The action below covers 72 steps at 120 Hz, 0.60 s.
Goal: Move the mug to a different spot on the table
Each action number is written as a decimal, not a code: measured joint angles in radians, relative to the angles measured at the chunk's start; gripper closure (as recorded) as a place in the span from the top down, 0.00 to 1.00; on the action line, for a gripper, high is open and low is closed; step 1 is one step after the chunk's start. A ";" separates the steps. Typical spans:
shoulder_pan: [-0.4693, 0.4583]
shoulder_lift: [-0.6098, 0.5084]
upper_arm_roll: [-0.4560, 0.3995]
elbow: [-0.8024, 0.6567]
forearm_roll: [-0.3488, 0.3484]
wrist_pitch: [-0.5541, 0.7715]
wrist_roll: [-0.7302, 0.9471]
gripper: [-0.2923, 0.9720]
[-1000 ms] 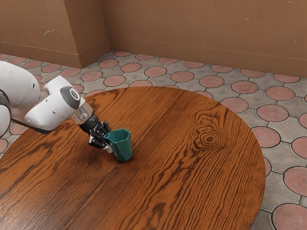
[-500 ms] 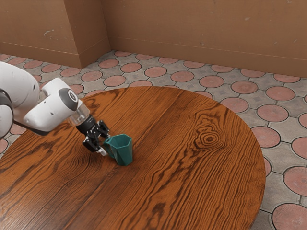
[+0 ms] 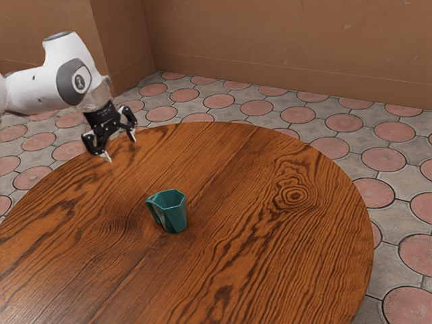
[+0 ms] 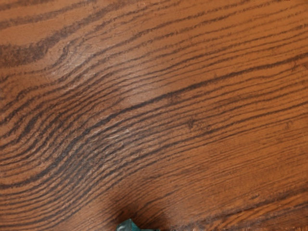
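A teal angular mug [image 3: 169, 210] stands upright on the round wooden table [image 3: 270, 223], a little toward the exterior view's left of its middle. My gripper [image 3: 119, 148] hangs open and empty in the air, well above the table and off to the upper left of the mug, clear of it. In the wrist view a small teal corner of the mug [image 4: 131, 225] shows against the wood grain [image 4: 154, 106].
The table edge curves round at the exterior view's right and far side. Beyond it lie a patterned tile floor [image 3: 337, 121] and brown walls [image 3: 290, 34]. Bare wood [image 3: 283, 270] spreads to the mug's right and in front of it.
My gripper let go of the mug, opened, and rose up and away toward the exterior view's upper left. The mug stays standing where it was set down.
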State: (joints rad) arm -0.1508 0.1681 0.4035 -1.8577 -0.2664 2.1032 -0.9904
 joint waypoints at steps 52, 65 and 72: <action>-0.004 -0.106 -0.173 0.299 0.222 -0.278 0.442 0.75; -0.043 -0.102 -0.180 0.380 0.241 -0.363 0.536 0.75; -0.037 -0.104 -0.183 0.392 0.247 -0.399 0.581 0.75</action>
State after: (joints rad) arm -0.1879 0.0645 0.2208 -1.4654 -0.0197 1.7043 -0.4098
